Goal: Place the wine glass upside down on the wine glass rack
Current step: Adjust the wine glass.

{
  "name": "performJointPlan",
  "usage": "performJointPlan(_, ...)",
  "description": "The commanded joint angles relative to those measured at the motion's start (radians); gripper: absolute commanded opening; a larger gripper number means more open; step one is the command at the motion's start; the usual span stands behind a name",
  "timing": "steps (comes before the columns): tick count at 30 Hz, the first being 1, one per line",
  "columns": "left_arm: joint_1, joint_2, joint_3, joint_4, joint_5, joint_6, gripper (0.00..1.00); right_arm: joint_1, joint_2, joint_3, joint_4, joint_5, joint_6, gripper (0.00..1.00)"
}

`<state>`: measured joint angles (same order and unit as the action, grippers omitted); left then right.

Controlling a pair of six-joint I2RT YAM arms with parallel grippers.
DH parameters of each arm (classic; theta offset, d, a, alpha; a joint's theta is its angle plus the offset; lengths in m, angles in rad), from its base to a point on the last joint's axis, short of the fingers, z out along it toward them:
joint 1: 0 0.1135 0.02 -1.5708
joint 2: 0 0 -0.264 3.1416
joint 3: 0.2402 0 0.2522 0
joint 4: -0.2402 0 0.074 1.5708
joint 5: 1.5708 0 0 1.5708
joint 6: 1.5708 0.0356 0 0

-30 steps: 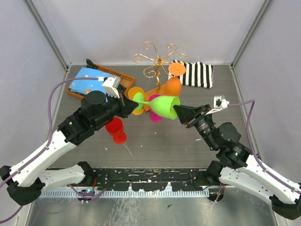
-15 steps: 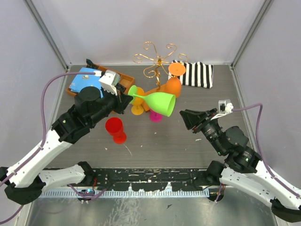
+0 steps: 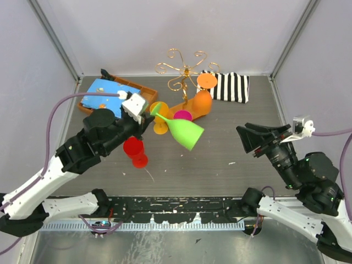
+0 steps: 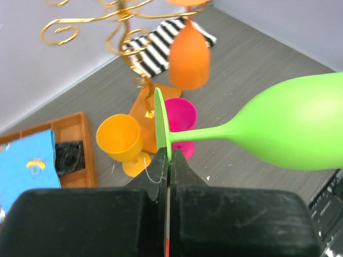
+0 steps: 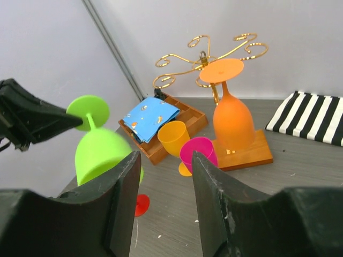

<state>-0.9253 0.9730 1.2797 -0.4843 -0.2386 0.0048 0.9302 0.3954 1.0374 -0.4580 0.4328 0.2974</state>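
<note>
A green wine glass (image 3: 186, 133) hangs in the air, bowl tilted down toward the right. My left gripper (image 3: 149, 116) is shut on the edge of its round foot (image 4: 160, 126); the bowl (image 4: 300, 128) reaches out to the right. The glass also shows in the right wrist view (image 5: 99, 152). The wine glass rack (image 3: 184, 69), gold wire on an orange-brown base (image 3: 181, 107), stands behind it. An orange glass (image 3: 201, 102) hangs upside down on it. My right gripper (image 3: 248, 141) is open and empty, well to the right of the glass.
A yellow glass (image 3: 160, 127) and a pink glass (image 3: 183, 116) stand in front of the rack base. A red glass (image 3: 135, 149) stands under my left arm. A wooden tray with blue cloth (image 3: 104, 93) is back left, a striped cloth (image 3: 231, 87) back right.
My right gripper let go of the green bowl and drew back to the right. My left gripper kept the foot and the bowl swung downward.
</note>
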Motion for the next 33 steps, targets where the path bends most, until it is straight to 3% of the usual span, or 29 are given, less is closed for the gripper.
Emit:
performJointPlan(1, -0.15, -0.025, -0.016, 0.038, -0.036, 0.225, 0.0, 0.005, 0.088, 0.132, -0.106, -0.016, -0.04, 0.49)
performJointPlan(7, -0.413, 0.048, -0.034, 0.053, -0.21, 0.52, 0.0, 0.005, 0.182, 0.21, -0.141, -0.284, -0.075, 0.5)
performJointPlan(14, -0.525, 0.112, -0.064, 0.184, -0.248, 0.738, 0.0, 0.005, 0.291, 0.229, -0.157, -0.612, -0.089, 0.5)
performJointPlan(33, -0.588, 0.126, -0.082, 0.286, -0.239, 0.935, 0.0, 0.005, 0.277, -0.045, 0.015, -0.687, -0.125, 0.45)
